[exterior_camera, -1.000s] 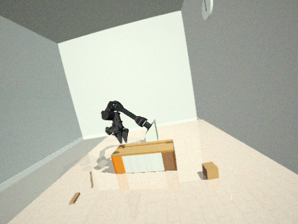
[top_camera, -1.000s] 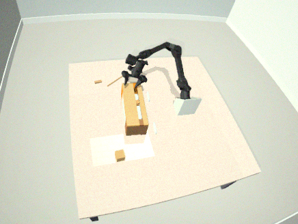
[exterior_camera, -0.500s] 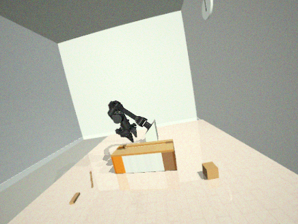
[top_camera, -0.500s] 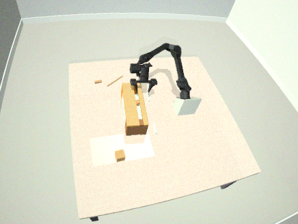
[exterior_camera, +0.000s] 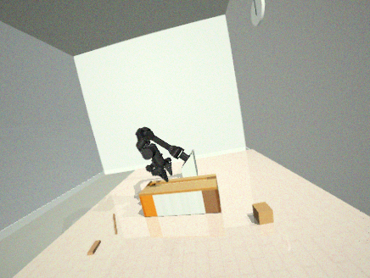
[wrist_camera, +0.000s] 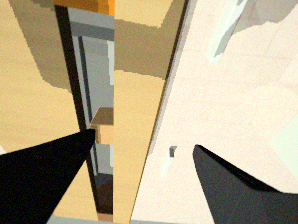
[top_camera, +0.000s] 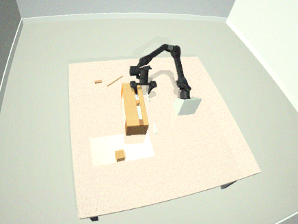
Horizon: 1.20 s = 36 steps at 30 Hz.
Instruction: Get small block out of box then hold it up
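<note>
The orange-brown box [top_camera: 131, 113] [exterior_camera: 182, 187] [wrist_camera: 140, 95] stands upright, with a long slot in its top. The small block [top_camera: 137, 102] [wrist_camera: 105, 134] shows through the slot, part-way along, inside the box; in the exterior view I cannot make it out. My gripper [top_camera: 143, 93] [exterior_camera: 169, 177] [wrist_camera: 145, 142] is open and empty, pointing down at the far part of the box top. In the wrist view the left fingertip overlaps the slot's edge beside the block, and the right fingertip is out past the box's side. The fingertips' exact height over the slot is unclear.
A larger wooden cube [top_camera: 119, 156] [exterior_camera: 263, 213] stands beyond the box's dark-brown end. A thin stick [top_camera: 115, 80] [exterior_camera: 114, 224] and a small flat piece [top_camera: 98, 81] [exterior_camera: 94, 247] lie off the orange end. A pale panel [top_camera: 188, 106] [exterior_camera: 190, 166] stands by the arm's base.
</note>
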Motion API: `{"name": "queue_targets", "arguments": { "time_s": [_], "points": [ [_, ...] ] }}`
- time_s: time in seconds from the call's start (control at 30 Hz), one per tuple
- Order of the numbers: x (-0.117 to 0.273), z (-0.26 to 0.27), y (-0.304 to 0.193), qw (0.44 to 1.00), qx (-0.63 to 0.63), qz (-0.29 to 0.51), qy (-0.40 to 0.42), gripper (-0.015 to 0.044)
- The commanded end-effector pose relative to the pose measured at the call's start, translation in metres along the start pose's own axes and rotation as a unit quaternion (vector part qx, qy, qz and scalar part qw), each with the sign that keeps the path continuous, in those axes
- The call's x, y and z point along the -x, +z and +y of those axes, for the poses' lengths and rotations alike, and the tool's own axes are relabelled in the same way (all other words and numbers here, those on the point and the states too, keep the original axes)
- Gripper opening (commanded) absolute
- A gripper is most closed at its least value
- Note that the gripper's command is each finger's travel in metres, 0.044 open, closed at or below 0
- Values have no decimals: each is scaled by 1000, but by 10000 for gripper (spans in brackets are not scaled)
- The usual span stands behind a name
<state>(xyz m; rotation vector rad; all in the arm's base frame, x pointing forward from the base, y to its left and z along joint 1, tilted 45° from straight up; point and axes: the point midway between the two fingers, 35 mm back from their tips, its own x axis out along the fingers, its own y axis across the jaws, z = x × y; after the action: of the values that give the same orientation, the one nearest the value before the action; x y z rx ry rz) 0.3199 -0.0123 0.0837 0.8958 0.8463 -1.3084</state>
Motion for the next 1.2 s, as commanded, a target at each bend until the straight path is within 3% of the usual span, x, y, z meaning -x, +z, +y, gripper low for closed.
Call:
{"name": "queue_targets", "arguments": {
  "time_s": [0.0, 1.17],
  "points": [
    [-7, -1, 1, 1000, 2, 2, -2, 400],
    [-48, -5, 6, 1000, 1, -1, -2, 400]
  ]
}}
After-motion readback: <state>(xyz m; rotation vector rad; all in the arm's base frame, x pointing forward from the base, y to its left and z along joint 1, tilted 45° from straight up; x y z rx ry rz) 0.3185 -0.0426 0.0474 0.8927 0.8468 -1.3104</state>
